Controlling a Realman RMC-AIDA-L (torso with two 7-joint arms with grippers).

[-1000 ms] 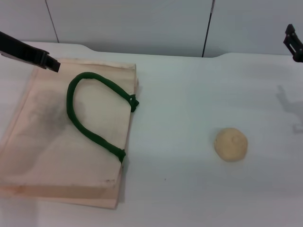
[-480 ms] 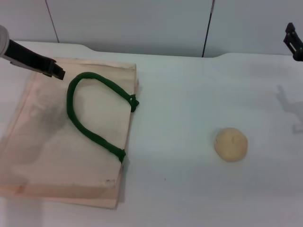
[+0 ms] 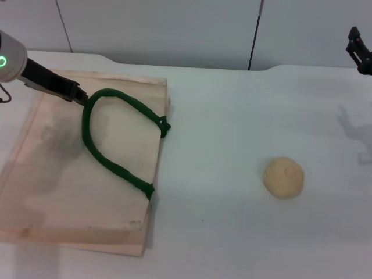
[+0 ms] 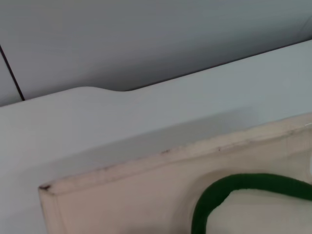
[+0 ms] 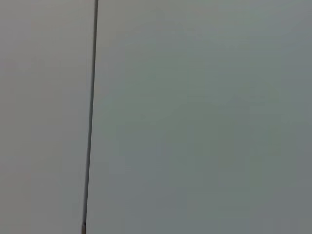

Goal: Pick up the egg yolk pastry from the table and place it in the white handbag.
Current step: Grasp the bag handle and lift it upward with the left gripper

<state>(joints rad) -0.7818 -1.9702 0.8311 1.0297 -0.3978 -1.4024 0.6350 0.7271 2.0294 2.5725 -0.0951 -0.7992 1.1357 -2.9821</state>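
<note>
Left tool [image 3: 80, 96] sat at the green rope handle [image 3: 110, 160] of the white handbag [image 3: 70, 192], fingers' state unclear. Best to hook the handle's bend and lift gently to open the bag. Right tool [image 3: 360, 51] was parked, well apart from the egg yolk pastry [image 3: 283, 177] on the surface [image 3: 232, 128].

On your left the white handbag [image 3: 81, 174] lies flat on the table [image 3: 232, 116], its rope handle [image 3: 113, 136] looped across its upper face. The egg yolk pastry [image 3: 283, 177] sits on the table well apart to the bag's right. The left gripper [image 3: 78, 94] is over the bag's far edge, at the handle's far bend; the right gripper [image 3: 360, 51] sits at the far right edge.
</note>
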